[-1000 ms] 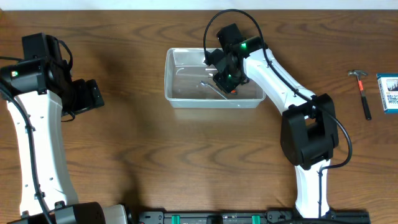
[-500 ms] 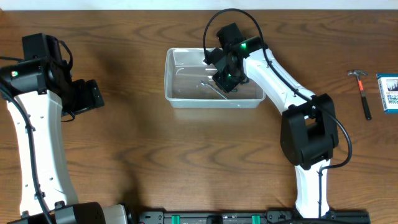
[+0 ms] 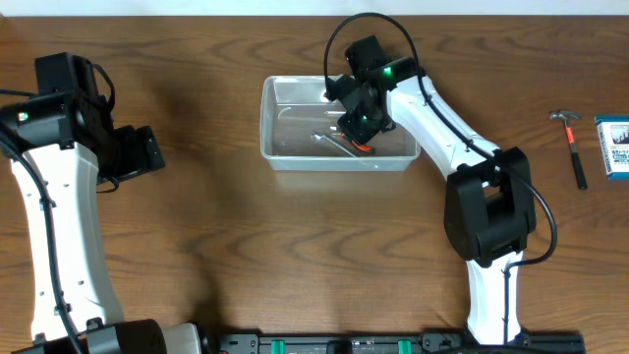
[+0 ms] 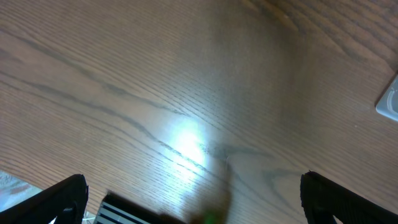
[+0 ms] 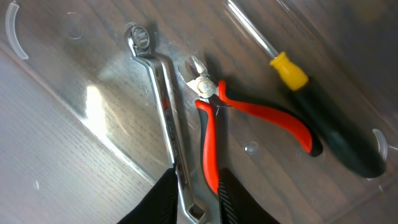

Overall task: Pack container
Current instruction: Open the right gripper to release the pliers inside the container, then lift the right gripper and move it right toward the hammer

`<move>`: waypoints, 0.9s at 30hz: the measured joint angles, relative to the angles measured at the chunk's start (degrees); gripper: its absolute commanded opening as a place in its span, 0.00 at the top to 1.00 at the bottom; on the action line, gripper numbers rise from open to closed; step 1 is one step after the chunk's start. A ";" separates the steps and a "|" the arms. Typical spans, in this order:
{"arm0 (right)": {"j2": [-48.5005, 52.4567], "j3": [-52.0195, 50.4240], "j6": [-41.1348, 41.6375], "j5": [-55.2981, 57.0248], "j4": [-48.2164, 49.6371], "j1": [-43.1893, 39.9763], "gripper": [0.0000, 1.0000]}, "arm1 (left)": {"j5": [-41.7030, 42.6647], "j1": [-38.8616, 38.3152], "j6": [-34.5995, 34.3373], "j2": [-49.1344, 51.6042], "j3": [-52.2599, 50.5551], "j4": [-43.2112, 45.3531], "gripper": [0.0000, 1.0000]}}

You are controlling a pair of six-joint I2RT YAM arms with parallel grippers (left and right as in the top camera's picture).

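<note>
The container (image 3: 270,128) sat on the table (image 3: 295,246), and we place everything else from it. The right gripper (image 3: 360,126) hung over its middle, pointing down into it. Through the right wrist camera we saw three tools lying flat on the container's floor. These were a wrench (image 5: 163,106), red-handled pliers (image 5: 261,115), and a screwdriver (image 5: 323,134) with a yellow collar and black handle, which lay nearest the container's wall. The pliers' nose lay close against the wrench's shaft.

The right gripper's fingers (image 5: 163,198) stood apart. The wrench's lower end and the tip of one pliers handle showed in the gap between them. It gripped nothing that we could see. The fingertips were in view, but we could not say whether they touched either tool.

The left gripper (image 3: 145,152) hovered over the table, well apart from the container, off its left side. Its fingers sat at opposite lower corners of the left wrist view, spread wide with nothing between them. One corner of the container showed at that view's right edge.

Well off the container's right side lay a hammer (image 3: 573,149), with a blue-and-white box (image 3: 613,147) farther out still.
</note>
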 measured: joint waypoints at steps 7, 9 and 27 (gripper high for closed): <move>0.00 0.00 0.96 -0.02 0.44 0.00 0.62 | 0.00 0.00 0.02 0.00 0.00 -0.13 0.02; 0.00 0.04 1.49 -0.04 0.48 0.00 0.61 | 0.00 0.00 0.02 0.00 0.00 -0.15 0.02; 0.57 30.77 7.48 -0.20 -14.38 -2.78 0.01 | 0.02 0.00 0.02 0.00 0.00 -0.20 0.02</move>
